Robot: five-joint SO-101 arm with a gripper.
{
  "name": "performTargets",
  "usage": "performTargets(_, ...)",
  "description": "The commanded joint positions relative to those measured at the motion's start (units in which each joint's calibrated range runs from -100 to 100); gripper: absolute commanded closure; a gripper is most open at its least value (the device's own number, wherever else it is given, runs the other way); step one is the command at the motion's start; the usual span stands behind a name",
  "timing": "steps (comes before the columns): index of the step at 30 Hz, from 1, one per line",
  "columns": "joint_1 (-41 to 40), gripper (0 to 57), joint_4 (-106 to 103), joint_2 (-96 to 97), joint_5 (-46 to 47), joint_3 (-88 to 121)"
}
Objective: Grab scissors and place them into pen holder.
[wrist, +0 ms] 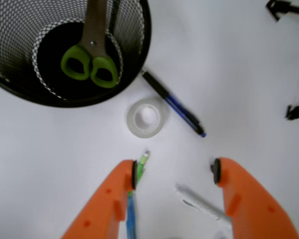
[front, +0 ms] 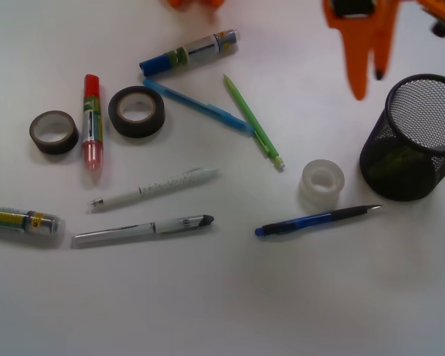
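Claw [wrist: 175,172] agape; one scissors [wrist: 89,59] inside one pen holder [wrist: 134,74]

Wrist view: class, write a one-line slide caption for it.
Open orange claw hovers empty above the table; green-handled scissors stand handles-down inside the black mesh pen holder.

No legible text; marker [front: 190,52] and pen [front: 154,187] print too blurred.

Black wire-mesh pen holder [front: 413,141], green-plastic-handled scissors [wrist: 89,62]
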Motion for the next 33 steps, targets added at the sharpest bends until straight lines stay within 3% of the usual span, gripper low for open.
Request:
performTargets(1, 1.88, 39.5, 1.64, -12.25, 2.25, 6.3)
performTargets(7, 9.35, 39.8, 1.46, -38.77, -4.98, 51.49)
performTargets(12, 21.17, 39.9, 0.68, -67.42, -7.52, 94.88)
performTargets(16, 32.46, 39.9, -9.65, -91.39, -2.83, 120.06)
performTargets(18, 36.2, 39.4, -25.92, -107.54, 3.47, 132.93)
performTargets(23, 35.0, 39.4, -37.03, -121.65, 8.16, 147.51)
performTargets(33, 20.27, 39.9, -46.48, -141.79, 25.15, 171.24)
